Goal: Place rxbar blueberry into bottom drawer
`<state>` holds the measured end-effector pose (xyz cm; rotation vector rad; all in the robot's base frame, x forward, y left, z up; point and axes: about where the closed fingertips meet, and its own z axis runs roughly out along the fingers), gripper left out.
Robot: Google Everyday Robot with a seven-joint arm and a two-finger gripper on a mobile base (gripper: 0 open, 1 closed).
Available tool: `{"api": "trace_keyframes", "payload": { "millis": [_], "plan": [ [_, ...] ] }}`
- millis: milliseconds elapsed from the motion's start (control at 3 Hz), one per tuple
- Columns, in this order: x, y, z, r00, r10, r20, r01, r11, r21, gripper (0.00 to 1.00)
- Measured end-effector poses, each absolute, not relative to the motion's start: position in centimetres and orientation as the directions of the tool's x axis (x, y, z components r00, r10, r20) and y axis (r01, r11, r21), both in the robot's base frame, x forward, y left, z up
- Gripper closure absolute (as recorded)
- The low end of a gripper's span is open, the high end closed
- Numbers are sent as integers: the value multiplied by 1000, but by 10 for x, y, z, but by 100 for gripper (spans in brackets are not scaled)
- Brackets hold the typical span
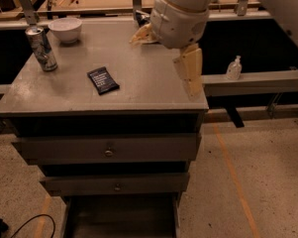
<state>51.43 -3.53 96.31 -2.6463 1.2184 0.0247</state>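
Hovering over cabinet [148,90] right edge, gripper [189,73] (open or closed: can't tell); rxbar blueberry [103,80] on cabinet top; bottom drawer [120,216] open, front cropped.

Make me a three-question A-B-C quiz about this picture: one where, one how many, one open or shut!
1. Where is the small dark navy snack bar? A in a basket; B on the grey metal cabinet top; C on a chair.
2. How many round drawer knobs show? A two; B five; C none.
3. The deep bottom drawer is: A open; B shut; C missing.
B: it lies there, left of the cream gripper at the top's right edge. A: one per shallow drawer. A: its dark inside shows.
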Motion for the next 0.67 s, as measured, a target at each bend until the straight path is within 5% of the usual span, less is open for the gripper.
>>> {"api": "trace_keyframes", "payload": {
  "millis": [667],
  "plan": [
    [524,-24,964,696,-711,-97,-710,-661,-243,0]
  ]
}}
